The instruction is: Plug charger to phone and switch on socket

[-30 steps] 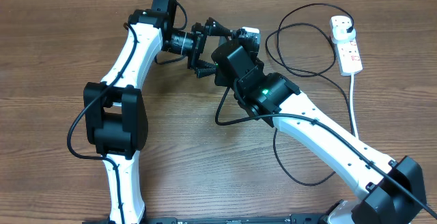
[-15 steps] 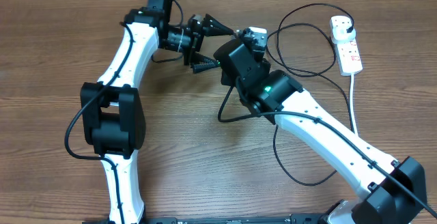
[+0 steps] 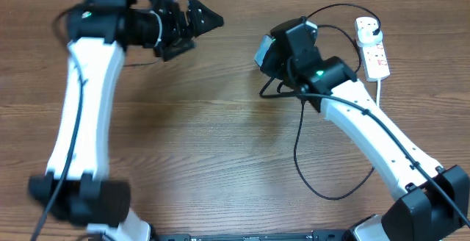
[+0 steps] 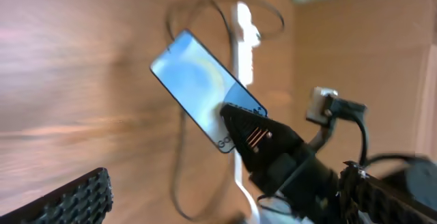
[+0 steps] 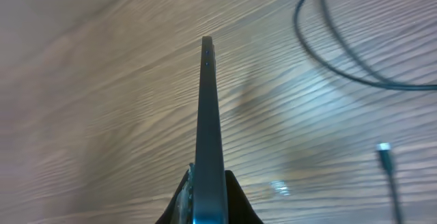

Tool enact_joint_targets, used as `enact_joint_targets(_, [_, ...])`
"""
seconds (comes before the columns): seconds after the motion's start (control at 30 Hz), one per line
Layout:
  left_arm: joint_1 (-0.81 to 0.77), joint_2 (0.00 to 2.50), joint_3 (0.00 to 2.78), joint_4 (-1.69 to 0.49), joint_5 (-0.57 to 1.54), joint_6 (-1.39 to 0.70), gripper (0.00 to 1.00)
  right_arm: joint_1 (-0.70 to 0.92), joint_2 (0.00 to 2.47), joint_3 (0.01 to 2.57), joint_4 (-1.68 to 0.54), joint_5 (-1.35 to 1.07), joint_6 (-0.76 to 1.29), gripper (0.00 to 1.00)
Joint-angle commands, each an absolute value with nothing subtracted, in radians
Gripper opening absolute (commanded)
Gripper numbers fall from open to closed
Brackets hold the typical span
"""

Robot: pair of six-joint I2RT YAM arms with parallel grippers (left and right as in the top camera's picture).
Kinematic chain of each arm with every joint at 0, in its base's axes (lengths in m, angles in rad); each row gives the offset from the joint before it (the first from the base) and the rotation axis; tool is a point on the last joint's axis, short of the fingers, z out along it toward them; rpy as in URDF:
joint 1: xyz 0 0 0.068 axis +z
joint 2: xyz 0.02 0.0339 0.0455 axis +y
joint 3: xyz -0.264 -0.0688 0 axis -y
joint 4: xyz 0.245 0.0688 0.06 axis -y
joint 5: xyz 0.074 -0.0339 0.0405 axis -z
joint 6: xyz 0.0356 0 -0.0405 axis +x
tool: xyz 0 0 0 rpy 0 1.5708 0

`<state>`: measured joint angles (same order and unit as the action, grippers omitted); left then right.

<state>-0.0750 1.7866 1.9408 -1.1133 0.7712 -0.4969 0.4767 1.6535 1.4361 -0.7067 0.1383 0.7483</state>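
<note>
Nothing reads clearly: lettering on the phone (image 4: 198, 87) screen is blurred, and marks on the socket (image 3: 373, 46) are too small.

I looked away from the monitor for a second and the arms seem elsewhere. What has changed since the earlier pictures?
The left tool swung away to the left, open and empty as before. The right tool, shut on the phone throughout, carried it to the right, toward the socket. The socket itself has not moved.
</note>
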Motion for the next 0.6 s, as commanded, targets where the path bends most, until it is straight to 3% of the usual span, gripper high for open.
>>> enact_joint_targets(0.0, [-0.081, 1.716, 1.955, -1.126, 0.497, -0.487, 0.99, 0.417, 1.638, 1.481, -0.657, -0.092, 0.794, 0.04])
enact_joint_targets(0.3, [-0.089, 1.726, 1.953, -1.160, 0.498, -0.661, 1.00, 0.304, 1.638, 1.481, -0.506, -0.561, 0.979, 0.04])
enact_joint_targets(0.57, [-0.121, 1.746, 1.953, -1.162, 0.525, -0.941, 0.98, 0.268, 1.639, 1.481, -0.466, -0.623, 1.222, 0.04])
